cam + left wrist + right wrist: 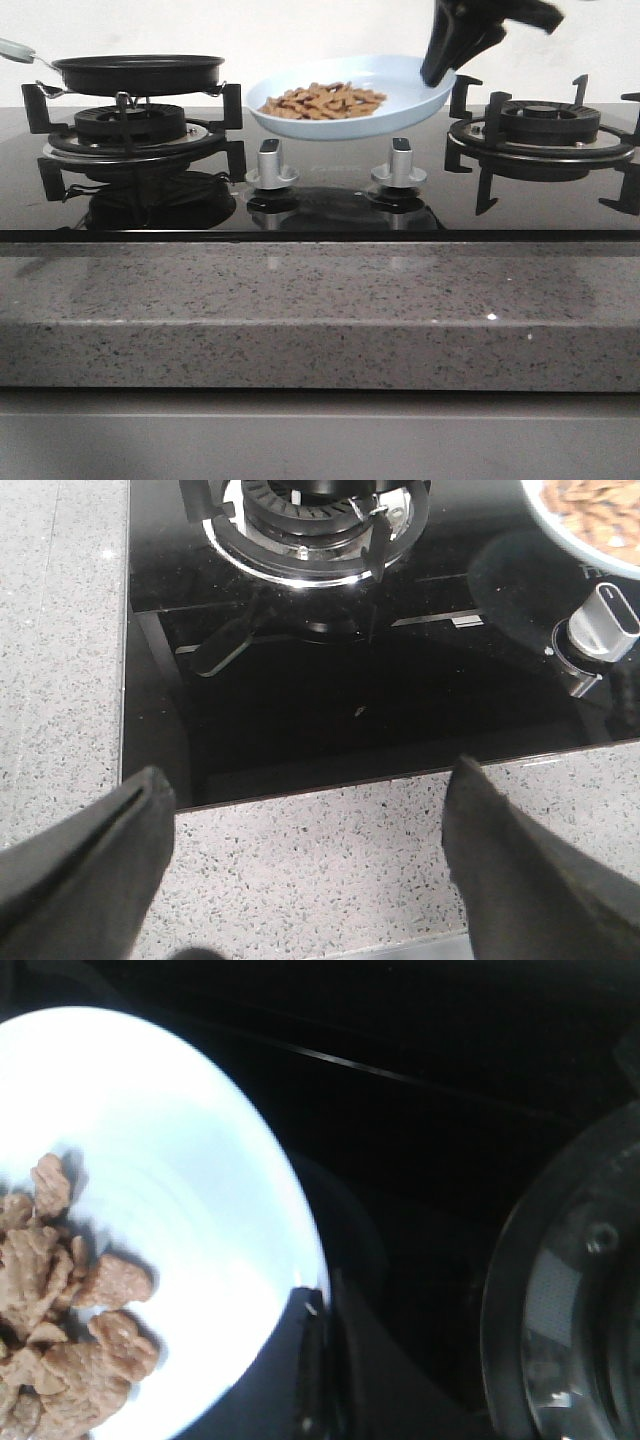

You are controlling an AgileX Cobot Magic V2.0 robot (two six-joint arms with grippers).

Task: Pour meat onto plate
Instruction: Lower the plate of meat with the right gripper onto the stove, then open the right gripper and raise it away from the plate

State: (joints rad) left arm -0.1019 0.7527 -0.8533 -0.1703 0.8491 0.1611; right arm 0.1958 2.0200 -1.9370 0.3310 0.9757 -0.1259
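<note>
Meat (pixel 323 101) heaped on plate (pixel 415 92) in right tool (pixel 440 72)

A glossy black glass hob (pixel 330 205), a speckled matt stone tabletop (pixel 320 310), brushed metal knobs (pixel 271 163) and a smooth, glossy plate (pixel 415 92) are seen.

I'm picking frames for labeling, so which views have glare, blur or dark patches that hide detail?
Front view: sharp; the glossy black cooktop mirrors the knobs. Left wrist view: cooktop centre nearly black, open left gripper fingers blurred. Right wrist view: the plate blown out white, the meat soft, the right gripper at its rim blurred.
</note>
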